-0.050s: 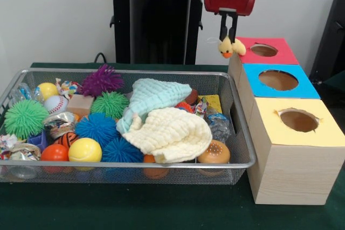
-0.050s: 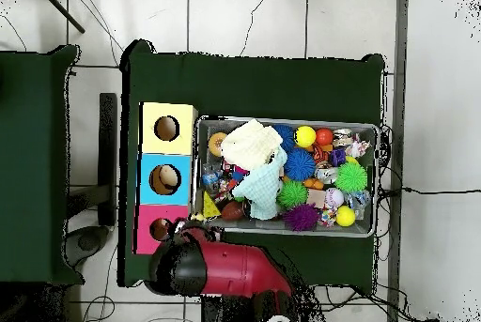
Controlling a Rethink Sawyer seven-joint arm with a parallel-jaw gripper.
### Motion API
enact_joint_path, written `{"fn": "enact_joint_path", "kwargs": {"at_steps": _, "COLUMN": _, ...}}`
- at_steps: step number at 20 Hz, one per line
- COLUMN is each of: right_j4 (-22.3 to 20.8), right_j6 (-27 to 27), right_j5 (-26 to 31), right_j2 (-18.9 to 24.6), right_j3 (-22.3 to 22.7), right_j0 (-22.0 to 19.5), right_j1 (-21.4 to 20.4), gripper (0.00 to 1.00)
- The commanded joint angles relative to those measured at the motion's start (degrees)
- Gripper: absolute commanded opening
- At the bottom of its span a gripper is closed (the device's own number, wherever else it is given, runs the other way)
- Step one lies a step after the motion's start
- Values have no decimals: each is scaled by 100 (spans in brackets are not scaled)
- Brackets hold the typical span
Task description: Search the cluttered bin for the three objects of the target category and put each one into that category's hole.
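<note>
Claw [image 1: 229,38] clenched on a small yellow duck toy [image 1: 230,47], black fingers [image 1: 222,27] pinching it from above. Duck dangling directly beneath the fingertips, orange beak to the front, held in the air just beside the near-left corner of the red box [image 1: 284,53] and slightly left of its round hole [image 1: 263,50]. Not over the hole, and clear of the box top. Red wrist housing [image 1: 229,1] straight above the fingers.

Next along the row, a blue box [image 1: 304,87] touching the red one, then a yellow box [image 1: 323,130] touching the blue, each with one round hole in its lid. All three pressed against the side of the wire mesh bin [image 1: 245,149].

Inside the bin, a pale green cloth [image 1: 153,98] and a cream cloth [image 1: 172,133] heaped in the middle, covering part of the contents. Around them: spiky balls in purple [image 1: 101,80], green [image 1: 24,118] and blue [image 1: 97,127], a baseball [image 1: 55,104], a smooth yellow ball [image 1: 84,150], an orange ball [image 1: 54,152], foil-wrapped pieces [image 1: 58,120] and a brown mushroom-shaped toy [image 1: 213,153].

From overhead, arm's red and black body [image 2: 211,267] covering most of the claw, the duck peeking out at its edge, next to the red box [image 2: 150,229] at the end of the row.
</note>
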Motion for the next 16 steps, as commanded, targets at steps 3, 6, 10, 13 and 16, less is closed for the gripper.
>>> {"fn": "enact_joint_path", "kwargs": {"at_steps": 3, "right_j4": 520, "right_j6": 1375, "right_j5": 42, "right_j2": -33, "right_j3": -257, "right_j0": 397, "right_j1": 502, "gripper": 0}}
{"fn": "enact_joint_path", "kwargs": {"at_steps": 6, "right_j4": 644, "right_j6": 1404, "right_j5": 72, "right_j2": -91, "right_j3": -326, "right_j0": 570, "right_j1": 556, "gripper": 0}}
{"fn": "enact_joint_path", "kwargs": {"at_steps": 10, "right_j4": 819, "right_j6": 1456, "right_j5": 153, "right_j2": -185, "right_j3": -426, "right_j0": 804, "right_j1": 607, "gripper": 0}}
{"fn": "enact_joint_path", "kwargs": {"at_steps": 13, "right_j4": 951, "right_j6": 1470, "right_j5": 182, "right_j2": -273, "right_j3": -509, "right_j0": 976, "right_j1": 664, "gripper": 0}}
{"fn": "enact_joint_path", "kwargs": {"at_steps": 16, "right_j4": 1039, "right_j6": 1479, "right_j5": 271, "right_j2": -401, "right_j3": -582, "right_j0": 1148, "right_j1": 686, "gripper": 0}}
